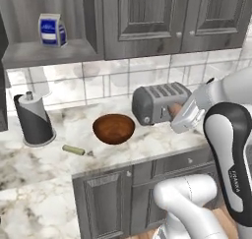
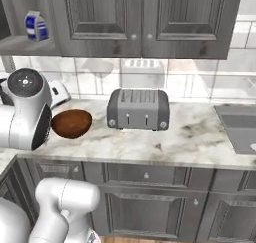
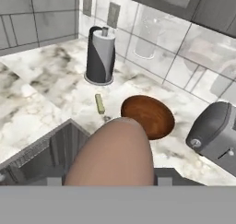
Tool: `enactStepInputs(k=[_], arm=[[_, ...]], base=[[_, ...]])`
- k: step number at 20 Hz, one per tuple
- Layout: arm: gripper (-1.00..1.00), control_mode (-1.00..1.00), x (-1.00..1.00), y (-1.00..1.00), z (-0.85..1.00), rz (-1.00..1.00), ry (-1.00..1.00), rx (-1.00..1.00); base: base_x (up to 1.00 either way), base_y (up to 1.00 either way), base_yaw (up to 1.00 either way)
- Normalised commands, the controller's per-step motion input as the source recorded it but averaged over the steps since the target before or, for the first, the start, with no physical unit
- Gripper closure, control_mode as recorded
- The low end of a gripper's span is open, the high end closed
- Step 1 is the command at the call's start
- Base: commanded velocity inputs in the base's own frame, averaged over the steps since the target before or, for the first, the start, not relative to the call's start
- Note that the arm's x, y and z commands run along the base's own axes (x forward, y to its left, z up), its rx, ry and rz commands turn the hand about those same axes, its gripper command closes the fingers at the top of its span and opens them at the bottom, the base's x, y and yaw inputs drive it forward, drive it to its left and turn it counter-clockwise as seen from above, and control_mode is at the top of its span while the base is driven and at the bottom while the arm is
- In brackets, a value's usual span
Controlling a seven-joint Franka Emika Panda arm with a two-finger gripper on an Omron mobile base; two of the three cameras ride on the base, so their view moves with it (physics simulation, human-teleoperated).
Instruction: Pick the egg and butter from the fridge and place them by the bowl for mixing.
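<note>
The claw (image 1: 173, 110) sits at the right of the left base view, in front of the toaster (image 1: 160, 102), and it is closed around the egg (image 1: 174, 109), whose reddish-brown end shows just past the white hand. In the hand view the egg (image 3: 113, 156) fills the lower middle of the frame, large and smooth, so close that it covers the finger tips. The hand is tilted down and leftward in the left base view, toward the bowl (image 1: 113, 128); behind it the white forearm and a dark-capped joint climb the right edge, with the rounded base link at the bottom right. In the right base view the arm's big dark-faced joint stands at the left edge and hides part of the bowl (image 2: 71, 123).

The butter (image 1: 73, 149) lies flat on the marble counter (image 1: 29, 169) just left of the bowl, apart from it; the hand view shows it between the bowl and the paper towel holder (image 3: 100, 56). The right base view gives the toaster's front face with its levers and knobs, and a dark sink (image 2: 240, 127) at the right edge. A blue-and-white carton (image 1: 51, 30) stands on the open shelf at upper left.
</note>
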Motion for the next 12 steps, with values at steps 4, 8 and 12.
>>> enactStepInputs(k=[4, 8, 12], arm=[[1.0, 1.0, 0.0, 0.0, 0.0, 0.0, 0.0, 0.0], [1.0, 1.0, 0.0, 0.0, 0.0, 0.0, 0.0, 0.0], [1.0, 1.0, 0.0, 0.0, 0.0, 0.0, 0.0, 0.0]], base=[[0.55, 0.53, 0.07], [0.06, 0.59, 0.21], [-0.18, 0.47, 0.38]])
